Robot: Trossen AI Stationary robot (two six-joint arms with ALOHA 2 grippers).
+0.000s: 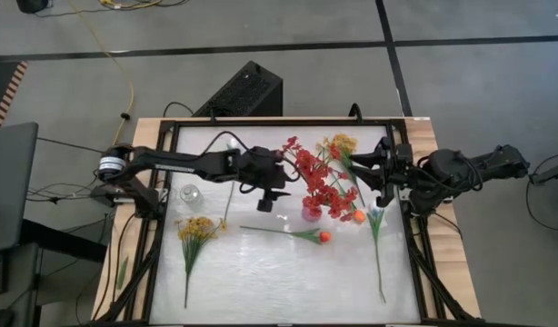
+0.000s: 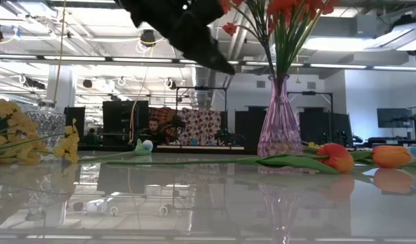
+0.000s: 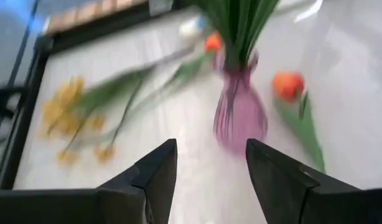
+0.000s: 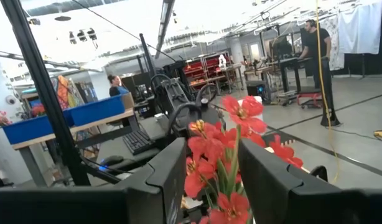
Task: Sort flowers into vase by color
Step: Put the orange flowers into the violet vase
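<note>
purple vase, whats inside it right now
The purple vase holds red blossom sprays on green stems. How far down the stems reach cannot be seen through the ribbed glass.

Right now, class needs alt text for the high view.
Red blossom sprays stand in a purple glass vase mid-table, the open left gripper beside it. An orange tulip and yellow blossom spray lie flat.

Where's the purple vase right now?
In the high view the purple vase stands mid-table holding red flowers, just right of the left gripper, with an orange tulip lying beside it.
</note>
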